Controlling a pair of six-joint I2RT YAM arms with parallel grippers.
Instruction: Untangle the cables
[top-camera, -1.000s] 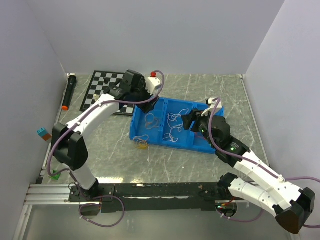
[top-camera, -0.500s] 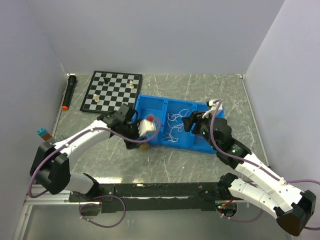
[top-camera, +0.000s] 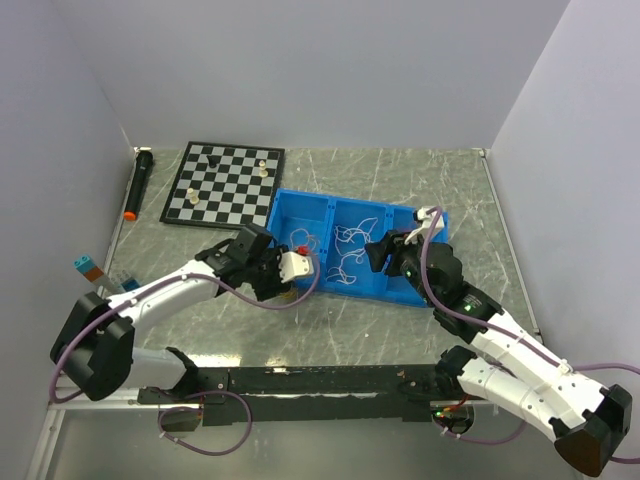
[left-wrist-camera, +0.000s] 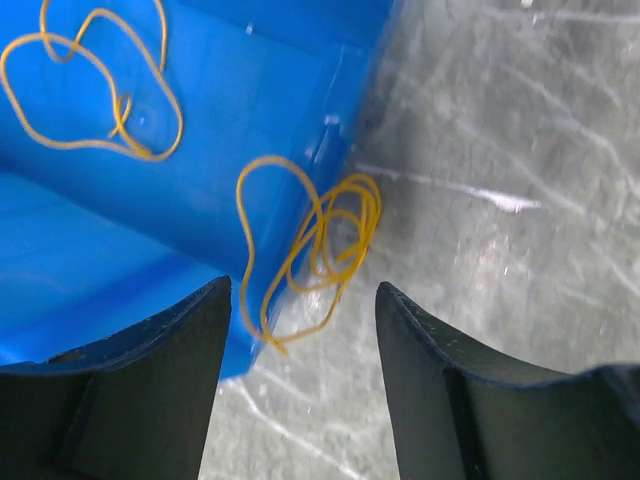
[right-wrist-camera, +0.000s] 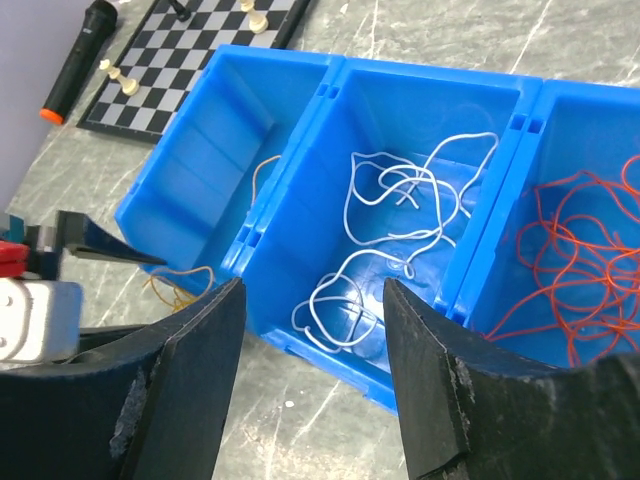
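2 jaw pairs stand spread and empty: your left gripper (left-wrist-camera: 300, 300) has swung near, over the thin yellow cord (left-wrist-camera: 330, 235) draped across the near wall of the blue plastic bin (left-wrist-camera: 150, 240), ready to pinch, while your right gripper (right-wrist-camera: 312, 290) hovers above the thin white cord (right-wrist-camera: 400, 200).

Top cam sits high behind the arm bases (top-camera: 178, 378), looking down on the whole table (top-camera: 400, 180). Left wrist cam is right up close, staring down at the rim of the blue tray (left-wrist-camera: 90, 240). Right wrist cam hangs farther back, angled across all three compartments (right-wrist-camera: 400, 130). Every view shares that tray.
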